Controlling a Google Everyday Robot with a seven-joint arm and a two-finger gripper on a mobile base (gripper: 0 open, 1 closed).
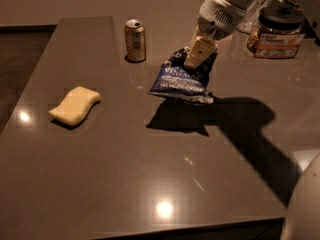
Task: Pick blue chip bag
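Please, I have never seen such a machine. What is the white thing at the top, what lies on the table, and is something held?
This is a robot with one white arm. One camera looks down at the brown table; where it is mounted I cannot tell. At the arm's end is the gripper; its fingers are shut on the blue chip bag, which hangs tilted above its shadow, so it seems lifted. On the table stand a can and a jar, and a yellow sponge lies at the picture's left.
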